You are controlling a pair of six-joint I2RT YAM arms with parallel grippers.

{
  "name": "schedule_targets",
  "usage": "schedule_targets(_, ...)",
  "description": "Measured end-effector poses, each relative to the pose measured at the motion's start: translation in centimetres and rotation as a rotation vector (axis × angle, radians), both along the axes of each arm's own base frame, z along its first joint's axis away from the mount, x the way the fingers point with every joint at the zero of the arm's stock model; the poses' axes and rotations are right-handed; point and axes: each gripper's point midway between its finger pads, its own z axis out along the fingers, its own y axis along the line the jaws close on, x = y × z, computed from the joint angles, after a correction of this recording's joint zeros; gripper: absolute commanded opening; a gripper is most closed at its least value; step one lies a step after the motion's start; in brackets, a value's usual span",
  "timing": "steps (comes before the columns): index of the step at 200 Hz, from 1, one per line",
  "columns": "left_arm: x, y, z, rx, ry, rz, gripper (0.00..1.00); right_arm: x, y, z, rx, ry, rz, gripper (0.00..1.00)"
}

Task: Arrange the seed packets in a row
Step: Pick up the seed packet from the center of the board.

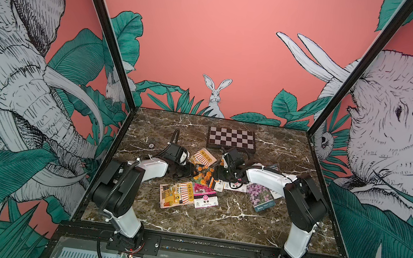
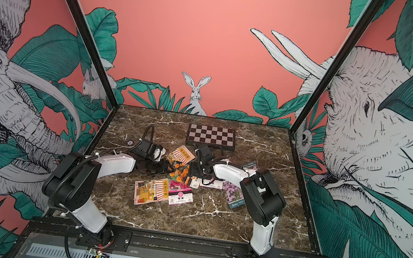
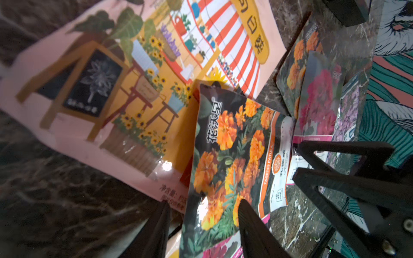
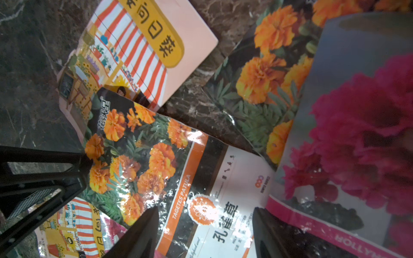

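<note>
Heap: the seed packets lie overlapping just robot-side of the chequered board, with no row formed. Both arms work one marigold packet, the one partly over the striped shop packet nearer the board. The left gripper straddles its flower end and the right gripper its white label end. Both sets of jaws stand partly apart, and no firm clamp is visible. Judged light, thin and glossy, so it is likely slippery and will buckle if squeezed across its width. Better to pinch a free short edge where it overhangs a neighbour. Legible: "TAGETES PATULA" and 孔雀草 on the marigold, 向日葵 on the striped shop packet, and "HOLLYH…" on the magenta packet.
</note>
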Motion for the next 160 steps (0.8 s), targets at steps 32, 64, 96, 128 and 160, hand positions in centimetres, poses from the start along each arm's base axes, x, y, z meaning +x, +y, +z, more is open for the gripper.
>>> schedule_targets(32,0.4,-0.7,0.0,-0.040,-0.002,-0.003,0.31,-0.3,0.1,-0.9,-0.001,0.029,-0.007,0.67)
schedule_targets(64,0.6,-1.0,0.4,-0.059,-0.019,-0.014,0.18,-0.2,0.2,-0.9,0.012,0.033,-0.016,0.67)
schedule_targets(96,0.6,-1.1,0.8,-0.061,-0.035,-0.029,0.03,-0.2,0.3,-0.9,0.015,0.033,-0.020,0.67)
schedule_targets(128,0.5,-1.0,2.5,-0.038,-0.097,-0.084,0.00,0.1,-0.1,-0.7,0.034,0.024,-0.028,0.69)
schedule_targets(160,1.5,-1.0,6.3,0.008,-0.217,-0.176,0.00,2.0,-1.8,1.7,0.076,-0.031,-0.032,0.77)
